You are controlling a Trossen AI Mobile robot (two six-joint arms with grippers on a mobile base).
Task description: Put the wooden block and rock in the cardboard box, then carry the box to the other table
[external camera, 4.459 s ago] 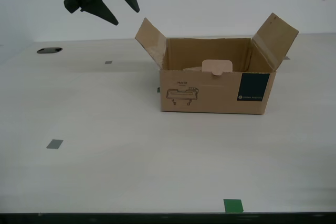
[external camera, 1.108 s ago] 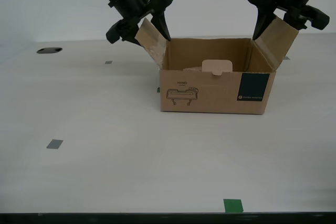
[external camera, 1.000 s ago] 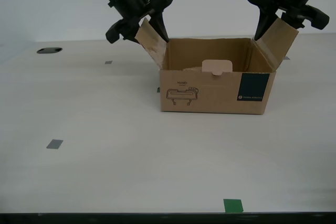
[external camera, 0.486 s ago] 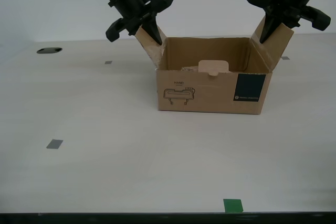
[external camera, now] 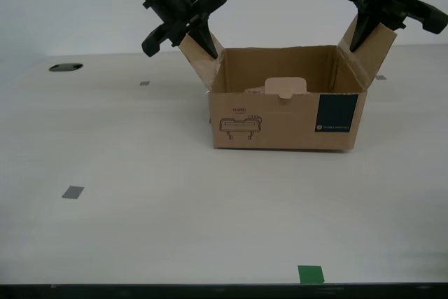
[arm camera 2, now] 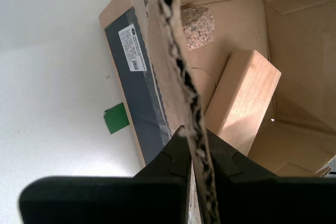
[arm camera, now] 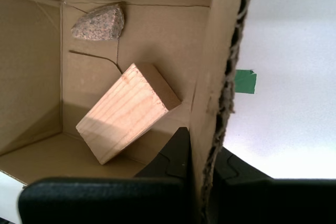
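The cardboard box (external camera: 280, 120) stands open on the off-white table, its side flaps angled up. My first gripper (external camera: 204, 45) is shut on the flap at the exterior view's left; the first wrist view shows the corrugated flap edge (arm camera: 218, 93) pinched in my first gripper (arm camera: 197, 156). My second gripper (external camera: 360, 36) is shut on the flap at the exterior view's right, above the dark green label (arm camera 2: 134, 82). Inside the box lie the wooden block (arm camera: 128, 111) and the rock (arm camera: 98, 22), also seen as block (arm camera 2: 244, 98) and rock (arm camera 2: 197, 25). The other table is out of view.
A green tape square (external camera: 311, 274) lies near the table's front edge. A grey mark (external camera: 73, 192) and a dark oval hole (external camera: 66, 67) sit toward the exterior view's left. A plain wall stands behind the table.
Both arms came down to the flaps and their jaws closed on them. In the last second the box shifted slightly, first toward the exterior view's left, then back right, with the flaps pulled more upright.
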